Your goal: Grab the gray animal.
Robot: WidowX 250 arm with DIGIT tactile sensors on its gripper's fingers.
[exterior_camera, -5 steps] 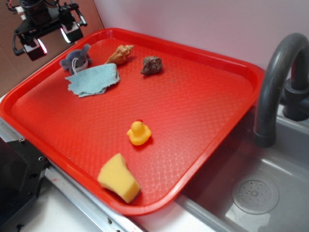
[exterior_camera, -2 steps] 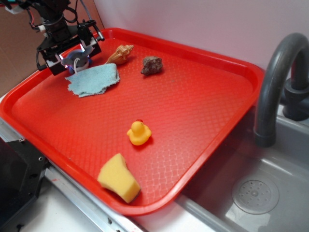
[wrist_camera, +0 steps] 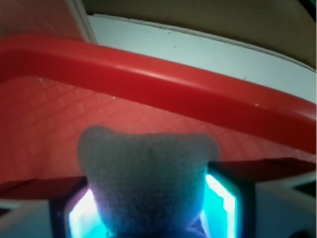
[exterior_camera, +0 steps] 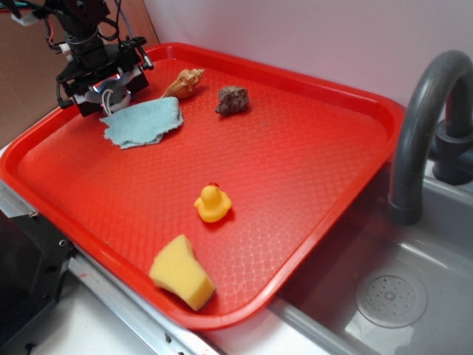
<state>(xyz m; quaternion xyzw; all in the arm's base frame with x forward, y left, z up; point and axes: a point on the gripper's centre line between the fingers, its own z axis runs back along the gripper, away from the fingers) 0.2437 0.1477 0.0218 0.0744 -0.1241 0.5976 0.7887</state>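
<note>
A red plastic tray (exterior_camera: 310,148) beside a gray sink is carrying the scene. The black gripper (exterior_camera: 103,78) is straddling the blue-gray plush animal (wrist_camera: 148,178) at the tray's far-left corner, pads flanking it; whether they are pressing, I cannot tell. Advice: squeeze the body evenly and avoid the light blue cloth (exterior_camera: 144,120).

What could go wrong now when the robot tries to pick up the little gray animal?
1. The gripper sits right by the blue cloth, so the cloth might snag and lift too.
2. In the wrist view the gray animal fills the space between the fingers, but it is soft, so it could squish and slip out.
3. The red tray rim is close behind, so a sloppy lift might bump it.
</note>
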